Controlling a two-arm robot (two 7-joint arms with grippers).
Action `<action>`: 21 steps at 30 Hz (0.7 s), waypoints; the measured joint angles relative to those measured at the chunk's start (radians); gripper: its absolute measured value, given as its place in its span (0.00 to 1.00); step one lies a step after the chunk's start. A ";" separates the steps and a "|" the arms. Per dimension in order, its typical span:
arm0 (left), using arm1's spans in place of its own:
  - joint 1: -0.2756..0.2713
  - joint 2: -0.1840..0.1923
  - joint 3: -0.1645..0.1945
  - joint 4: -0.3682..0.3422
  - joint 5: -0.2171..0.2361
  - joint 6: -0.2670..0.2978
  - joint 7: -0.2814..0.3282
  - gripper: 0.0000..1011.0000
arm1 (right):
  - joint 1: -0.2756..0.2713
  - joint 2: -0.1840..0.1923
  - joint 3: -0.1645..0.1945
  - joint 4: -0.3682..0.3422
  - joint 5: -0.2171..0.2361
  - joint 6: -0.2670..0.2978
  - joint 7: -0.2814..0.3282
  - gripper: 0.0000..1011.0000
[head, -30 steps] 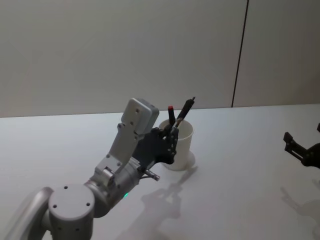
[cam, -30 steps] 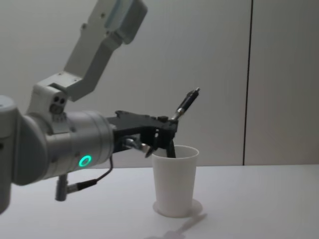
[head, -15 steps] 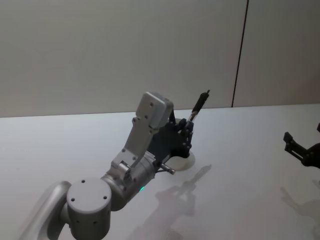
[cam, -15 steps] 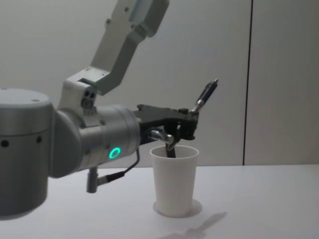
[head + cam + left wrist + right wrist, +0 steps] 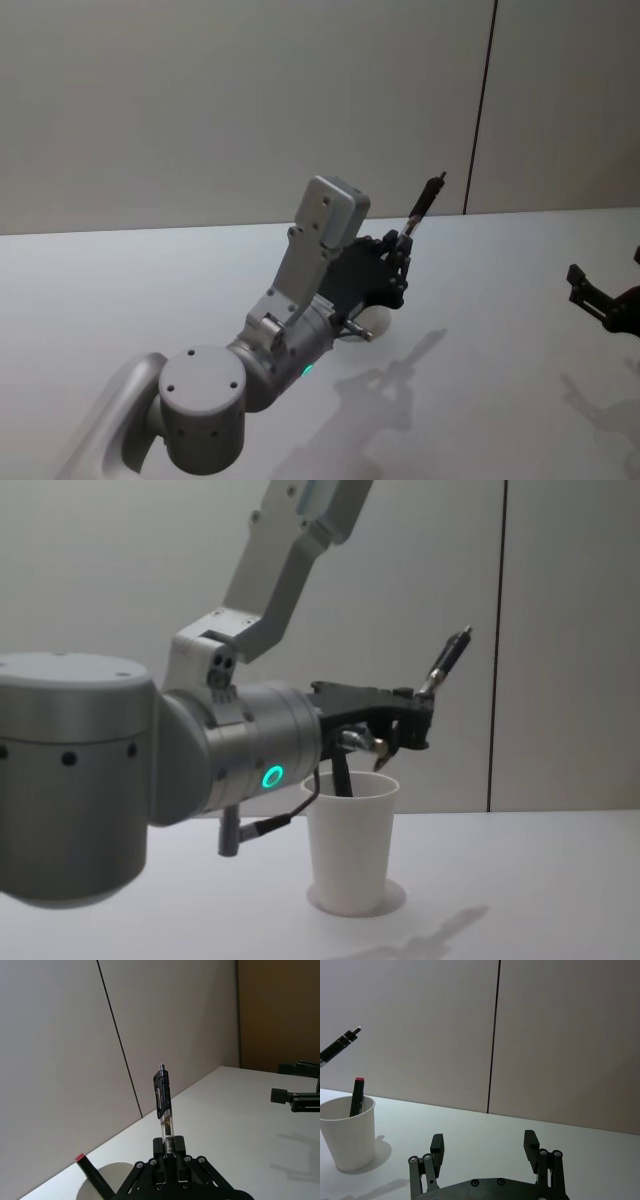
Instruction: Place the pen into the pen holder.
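White table [image 5: 540,875] spans the chest view's bottom. The left arm [image 5: 90,770] fills its left side. At centre stands the pen holder [image 5: 350,850]. Just above its rim, the left gripper [image 5: 412,723] clamps the pen [image 5: 447,660], tilted toward upper right. The right gripper [image 5: 484,1139] rests at the head view's right edge, fingers spread. A red-tipped marker [image 5: 355,1096] stands inside the pen holder.

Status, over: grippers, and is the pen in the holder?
Left gripper shut on pen, above pen holder. Pen tilted, not yet in. Right gripper open, parked at right. Red-capped pen already stands in holder.
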 joint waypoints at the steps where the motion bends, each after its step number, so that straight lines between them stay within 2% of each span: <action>1: -0.001 -0.001 0.001 0.002 0.000 -0.001 -0.001 0.14 | 0.000 0.000 0.000 0.000 0.000 0.000 0.000 0.99; 21: -0.015 -0.019 0.008 0.021 -0.003 -0.009 -0.011 0.14 | -0.001 0.000 0.001 0.000 0.000 -0.002 0.003 0.99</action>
